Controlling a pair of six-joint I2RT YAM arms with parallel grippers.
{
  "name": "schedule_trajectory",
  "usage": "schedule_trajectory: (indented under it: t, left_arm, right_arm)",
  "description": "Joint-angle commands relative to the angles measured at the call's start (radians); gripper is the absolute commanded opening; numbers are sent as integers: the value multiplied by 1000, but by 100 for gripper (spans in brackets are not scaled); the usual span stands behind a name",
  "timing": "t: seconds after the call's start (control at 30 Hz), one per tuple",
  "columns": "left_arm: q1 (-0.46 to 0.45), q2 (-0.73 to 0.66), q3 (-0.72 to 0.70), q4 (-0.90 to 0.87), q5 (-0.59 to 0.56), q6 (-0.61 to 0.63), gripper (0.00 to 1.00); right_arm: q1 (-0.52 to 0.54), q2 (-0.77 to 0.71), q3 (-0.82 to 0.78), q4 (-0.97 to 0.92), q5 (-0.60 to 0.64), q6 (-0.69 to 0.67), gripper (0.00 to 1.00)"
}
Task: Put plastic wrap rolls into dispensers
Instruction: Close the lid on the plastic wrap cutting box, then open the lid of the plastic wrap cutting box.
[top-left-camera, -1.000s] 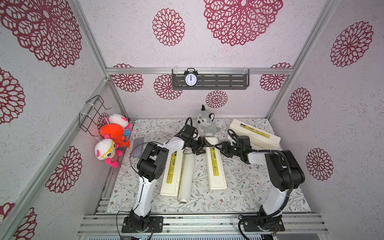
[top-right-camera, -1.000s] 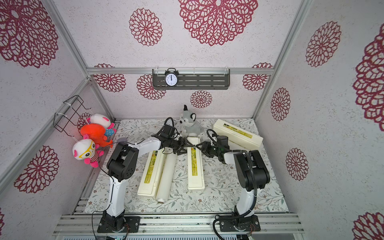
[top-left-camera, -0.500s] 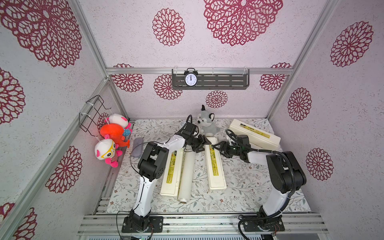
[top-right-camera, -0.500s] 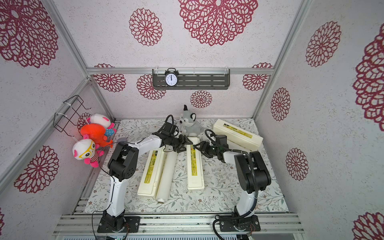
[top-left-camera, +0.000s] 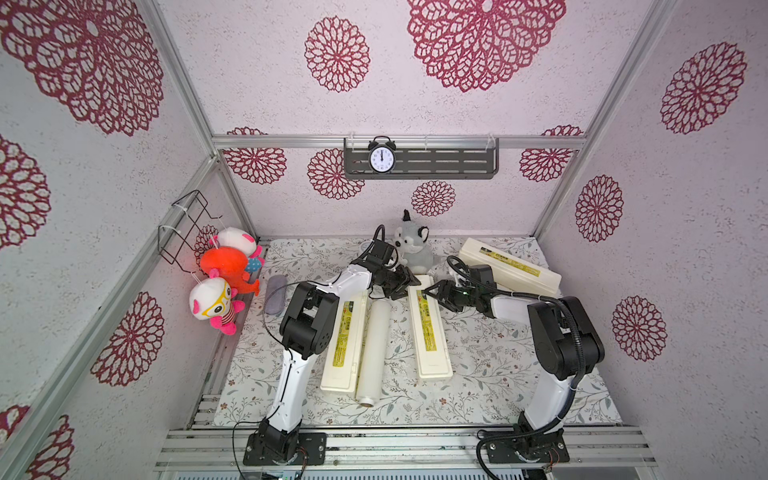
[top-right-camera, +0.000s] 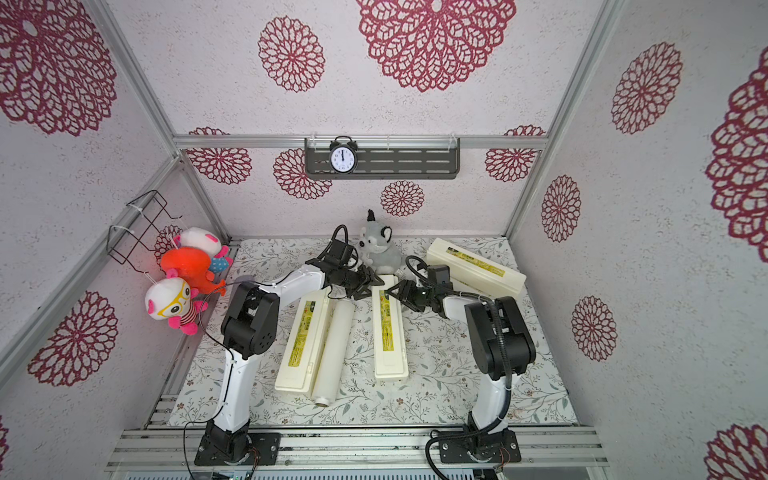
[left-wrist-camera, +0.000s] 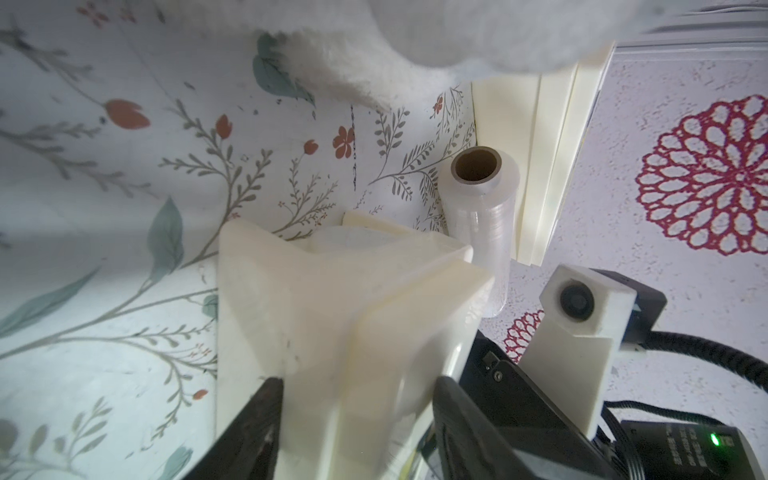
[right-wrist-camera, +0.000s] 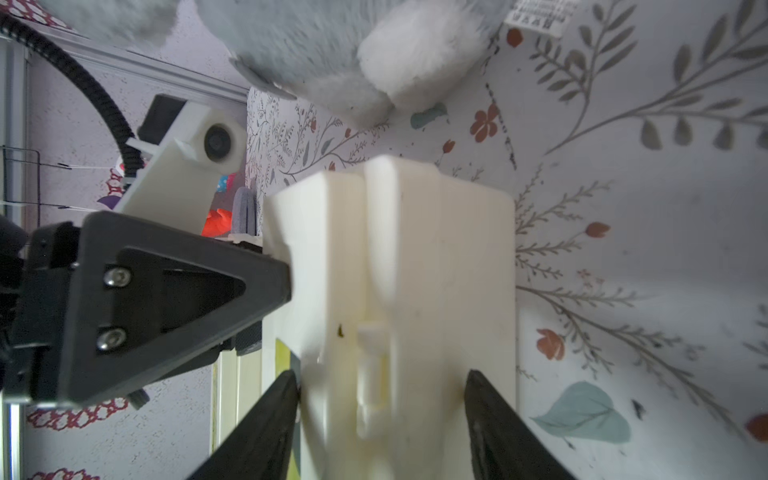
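Plastic wrap roll (top-left-camera: 372, 349) loose on the table (top-left-camera: 490, 374), outside every box, lying flush against the long side of the left dispenser (top-left-camera: 344, 338), cardboard core open at the near end. Left dispenser shut, yellow-green label up, contents hidden. Middle dispenser (top-left-camera: 429, 332) parallel to it and apart from the roll, label up too, contents not visible, far end between the two arms. Left pincer (top-left-camera: 406, 286) about half spread at that far end, fingers (left-wrist-camera: 255, 428) either side of blurred cream plastic; cannot tell whether clamped or merely resting against it. Right pincer (top-left-camera: 433, 293) facing it from the other side, likewise part open, fingers (right-wrist-camera: 266, 432) flanking the box end; cannot tell whether gripping. Third dispenser (top-left-camera: 510, 266) shut, set at a slant near the back right corner. Same roll (left-wrist-camera: 482, 216) in the left wrist view, lying on the table close alongside a cream box edge. Grey plush animal (top-left-camera: 413, 249) just behind the middle dispenser; grey pouch (top-left-camera: 275, 294) near the left edge. Table covered in a leaf-and-flower cloth. Walls white with crimson rosettes; grey shelf (top-left-camera: 449, 164) with a black alarm clock (top-left-camera: 381, 160) on the back wall; wire basket (top-left-camera: 187, 224) and three plush toys (top-left-camera: 224, 274) on the left wall.
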Motion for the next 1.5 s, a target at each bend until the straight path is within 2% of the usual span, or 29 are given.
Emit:
schedule_trajectory:
  t: [0.0, 0.07, 0.23, 0.43, 0.53, 0.8, 1.07, 1.23, 1.47]
  left_arm:
    - [-29, 30, -4, 11, 9, -9, 56]
    - [-30, 29, -15, -14, -1, 7, 54]
    - [-20, 3, -72, -6, -17, 8, 57]
    - [2, -50, -86, 0, -5, 32, 61]
    - [17, -79, -121, 58, 6, 20, 64]
    - [77, -201, -243, 218, 29, -15, 68]
    - [114, -259, -354, 353, 63, -57, 67]
    - [118, -259, -380, 367, 74, -51, 67]
    - [111, -241, -398, 392, 91, -70, 66]
  right_arm:
    - [46, 1, 22, 70, -152, 40, 62]
    - [49, -7, 33, 19, -121, 10, 62]
    - [86, -79, 95, -291, 128, -188, 72]
    - [139, -180, 118, -486, 399, -260, 90]
    - [186, -203, 138, -565, 506, -281, 99]
    - [292, -206, 148, -627, 612, -234, 99]
    - [375, -93, 247, -766, 792, -204, 99]
    - [386, -84, 243, -758, 755, -189, 99]
    - [357, -207, 194, -600, 512, -164, 98]
